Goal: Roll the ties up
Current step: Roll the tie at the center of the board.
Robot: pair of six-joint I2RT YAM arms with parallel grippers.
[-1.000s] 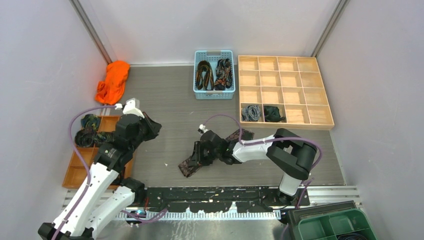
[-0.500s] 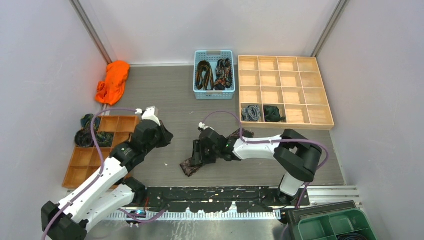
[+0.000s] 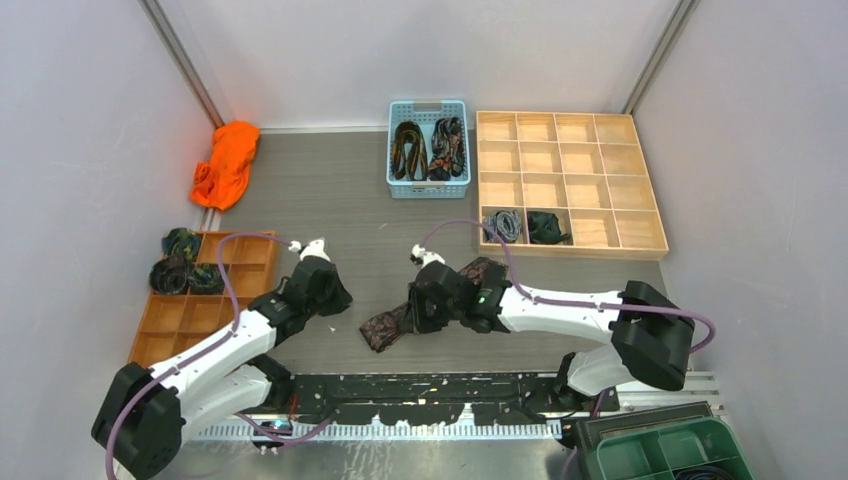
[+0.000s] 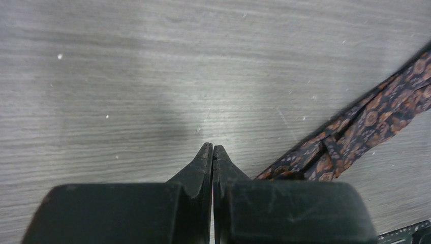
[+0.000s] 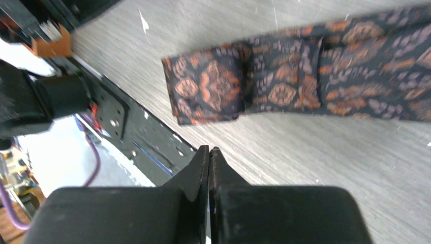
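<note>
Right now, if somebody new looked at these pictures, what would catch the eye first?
The bright orange cloth in the far left corner stands out most. Next comes the brown paisley tie, lying unrolled near the middle of the table. The left gripper and the right gripper are both shut, empty and close to it.

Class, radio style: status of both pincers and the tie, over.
Left pincer shut, empty. Right pincer shut, empty. Brown-maroon paisley fabric necktie lies loose on grey table, not coiled. Right pincer blocks part of it from above.
</note>
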